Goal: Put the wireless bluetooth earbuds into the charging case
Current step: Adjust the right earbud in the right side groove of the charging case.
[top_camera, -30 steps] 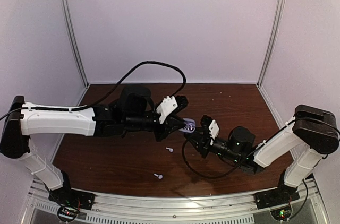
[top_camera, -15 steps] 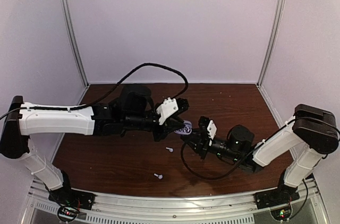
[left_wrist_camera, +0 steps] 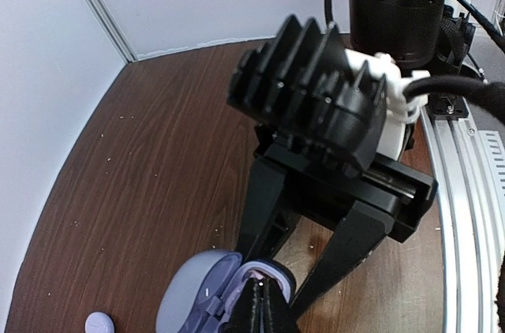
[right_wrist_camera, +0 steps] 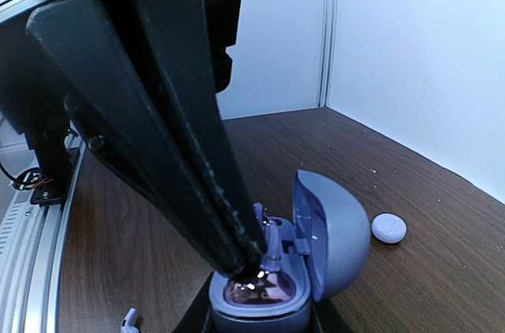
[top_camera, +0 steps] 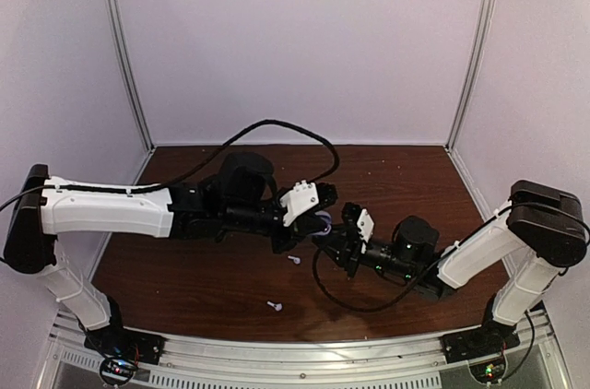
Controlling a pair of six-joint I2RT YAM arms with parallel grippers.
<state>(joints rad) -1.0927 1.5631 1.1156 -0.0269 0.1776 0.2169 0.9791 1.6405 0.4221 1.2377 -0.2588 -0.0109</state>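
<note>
Left gripper (right_wrist_camera: 251, 257): fingers pressed together, tips down inside the open charging case (right_wrist_camera: 335, 230), low centre of the right wrist view. Whether they pinch anything cannot be told. Right gripper (top_camera: 330, 236): clamped on the case's base at the centre of the top view, lid hinged up. One earbud (top_camera: 294, 260) lies on the table (top_camera: 184, 269) just below the case. A second earbud (top_camera: 274, 306) lies nearer the bottom edge.
</note>
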